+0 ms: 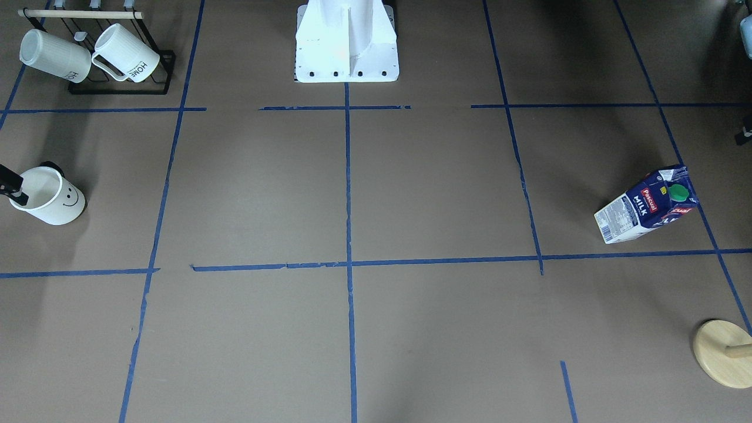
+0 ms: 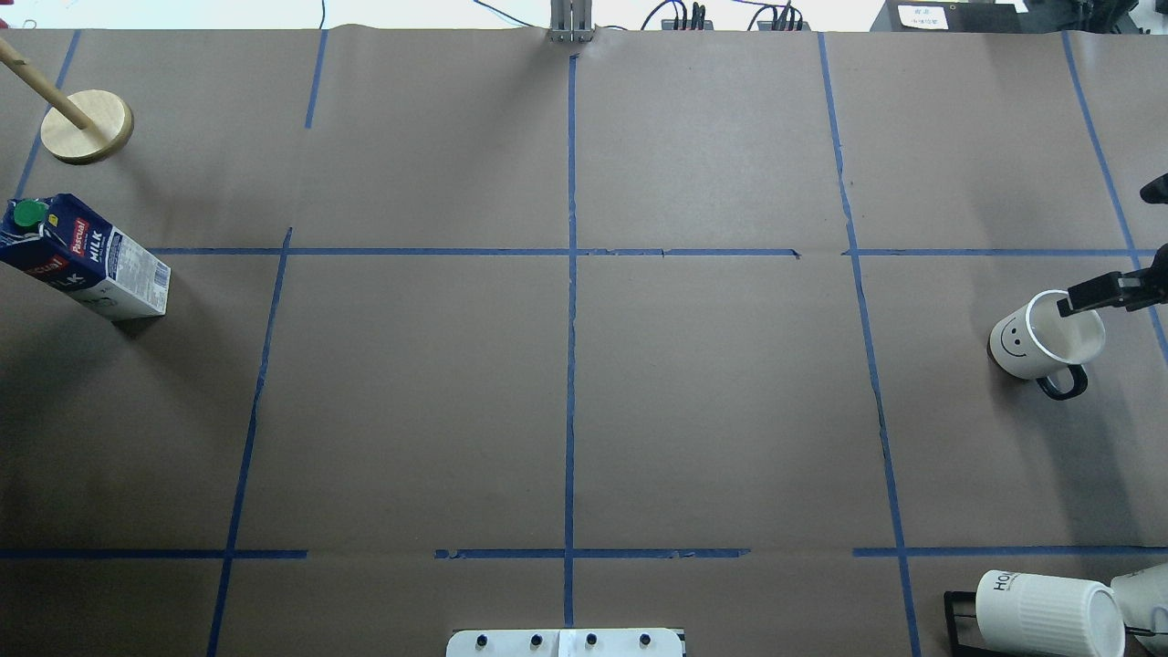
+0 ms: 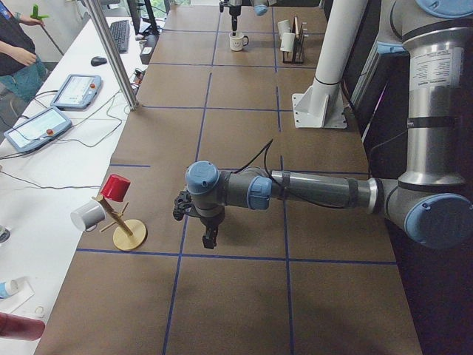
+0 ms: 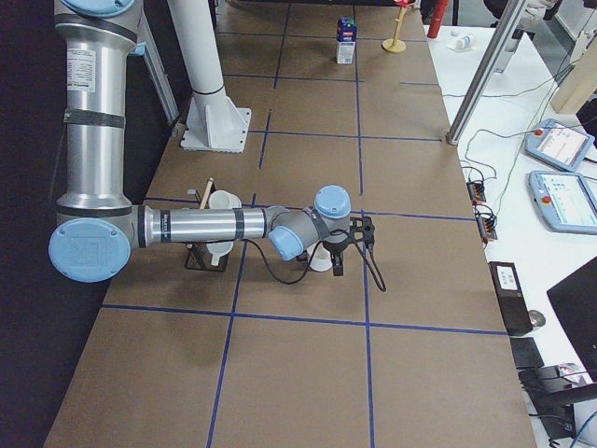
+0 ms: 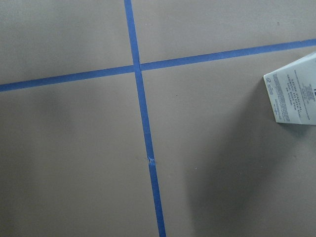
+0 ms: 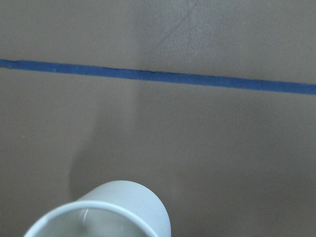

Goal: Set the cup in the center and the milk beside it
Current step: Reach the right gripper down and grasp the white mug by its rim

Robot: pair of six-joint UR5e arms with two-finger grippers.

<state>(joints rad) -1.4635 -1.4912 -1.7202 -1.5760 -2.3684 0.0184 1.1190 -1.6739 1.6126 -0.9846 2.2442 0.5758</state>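
The cup (image 2: 1029, 339), a white mug with a smiley face and a black handle, stands upright at the table's right end; it also shows in the front view (image 1: 59, 200). My right gripper (image 2: 1106, 251) hangs over it and looks open, with one finger (image 2: 1090, 297) dipped inside the rim. The milk (image 2: 91, 260) stands upright at the left end, also in the front view (image 1: 646, 207). My left gripper (image 3: 196, 225) hovers near it; it is open. The center (image 2: 571, 252) tape crossing is bare.
A black rack (image 1: 120, 88) with two ribbed "HOME" mugs stands near the robot's base (image 1: 346, 53) on its right side. A wooden mug tree (image 2: 87, 128) stands beyond the milk at the far left corner.
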